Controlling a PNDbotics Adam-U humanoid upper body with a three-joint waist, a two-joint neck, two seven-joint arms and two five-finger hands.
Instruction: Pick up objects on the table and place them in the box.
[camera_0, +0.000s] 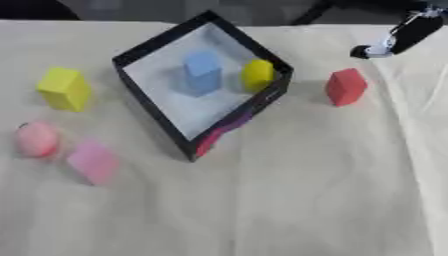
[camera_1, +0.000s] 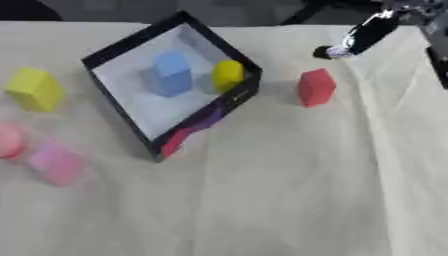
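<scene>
Right hand (camera_0: 398, 40) far right, above table, finger state unclear. Box (camera_0: 149, 50) holds blue block (camera_0: 201, 72), yellow piece (camera_0: 257, 75). Red block (camera_0: 346, 87) right of box.

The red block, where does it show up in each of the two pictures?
Left eye view: the red block sits right of centre in the upper part, on the cloth just right of the box.
Right eye view: it sits nearer the middle, again just right of the box's right corner.
Shared landmark: the yellow piece inside the box, against its right wall.

Even soft light, overall blur
</scene>
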